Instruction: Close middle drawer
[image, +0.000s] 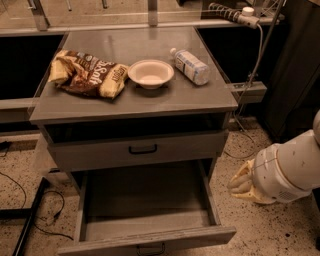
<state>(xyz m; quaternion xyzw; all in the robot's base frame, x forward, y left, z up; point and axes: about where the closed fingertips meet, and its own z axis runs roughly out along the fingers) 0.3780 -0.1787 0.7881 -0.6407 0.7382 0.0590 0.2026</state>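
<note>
The middle drawer (145, 202) is pulled far out of the grey cabinet, and its deep inside is bare. Its low front panel (100, 246) is at the bottom edge of the view, with a small black handle (150, 248) at its centre. Above it, the taller-fronted upper drawer (95, 152) with a larger black handle (142, 149) is pushed in. My gripper (241, 184), cream-coloured on a white wrist, hangs to the right of the open drawer, just beyond its right side wall and apart from it.
On the cabinet top (130, 102) lie a chip bag (87, 74), a white bowl (150, 73) and a water bottle (190, 65). Cables (30, 210) run over the speckled floor on the left. A power strip (232, 14) and a cord hang at the back right.
</note>
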